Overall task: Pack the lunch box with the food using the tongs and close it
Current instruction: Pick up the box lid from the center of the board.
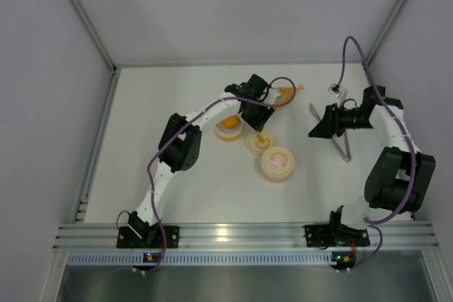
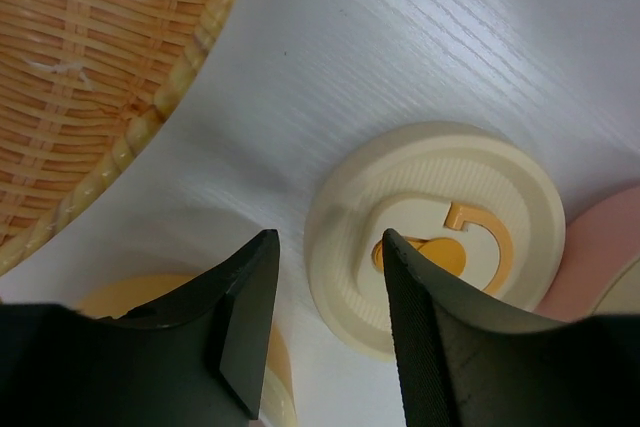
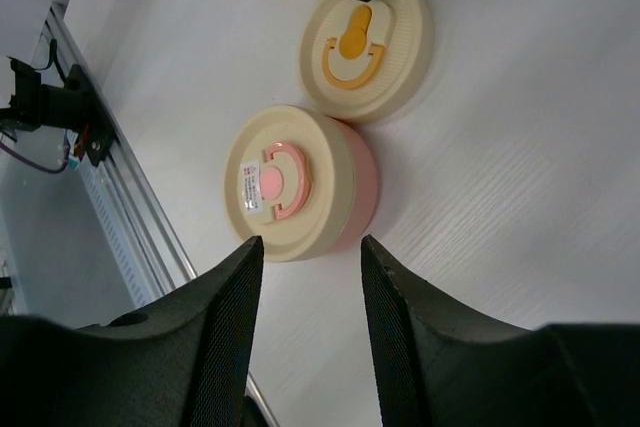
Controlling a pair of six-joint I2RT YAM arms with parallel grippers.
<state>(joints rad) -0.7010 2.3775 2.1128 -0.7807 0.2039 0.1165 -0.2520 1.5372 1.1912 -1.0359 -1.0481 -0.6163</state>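
An open orange lunch box tub (image 1: 228,131) holds a round yellow food lump (image 1: 228,124). Its cream lid (image 1: 258,141) with an orange handle lies flat to the right of it. My left gripper (image 1: 256,119) hangs just above that lid (image 2: 440,167), open, and its fingers (image 2: 330,237) straddle the lid's far rim with nothing between them. The silver tongs (image 1: 345,150) lie on the table at the right. My right gripper (image 1: 316,129) hovers beside them, open and empty (image 3: 311,241).
A closed pink lunch box (image 1: 277,164) with a cream lid (image 3: 290,182) stands in front of the loose lid (image 3: 365,42). The woven orange leaf-shaped dish (image 1: 283,95) (image 2: 90,67) sits behind the left gripper. A metal rail (image 1: 241,235) runs along the near edge.
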